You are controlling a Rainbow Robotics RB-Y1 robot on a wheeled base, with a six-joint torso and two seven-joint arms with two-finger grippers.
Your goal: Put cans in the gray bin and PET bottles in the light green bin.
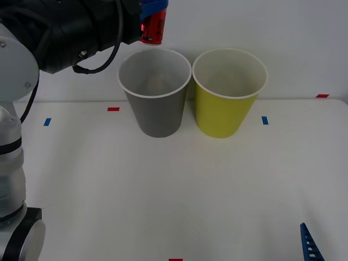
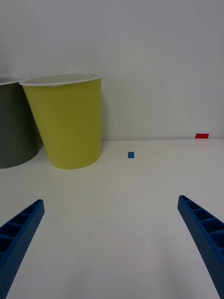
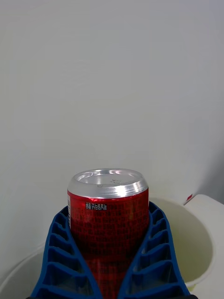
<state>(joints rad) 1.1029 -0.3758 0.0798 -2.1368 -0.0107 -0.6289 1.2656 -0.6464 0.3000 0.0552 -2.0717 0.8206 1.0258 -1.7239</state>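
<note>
A small red can (image 1: 153,28) with silver ends hangs above the far left rim of the gray bin (image 1: 155,103), and my left gripper (image 1: 152,10) is shut on it. The left wrist view has the can (image 3: 108,210) squeezed between the blue fingers (image 3: 60,252), with a pale bin rim below. Right of the gray bin stands the light green bin (image 1: 227,103), almost touching it. My right gripper (image 2: 112,243) stays open low over the table's near right side, facing the light green bin (image 2: 70,121). No PET bottle is in view.
The white table (image 1: 179,185) carries small red and blue tape marks (image 1: 265,120). A plain white wall rises just behind the bins. One right fingertip (image 1: 310,244) pokes up at the table's near right corner.
</note>
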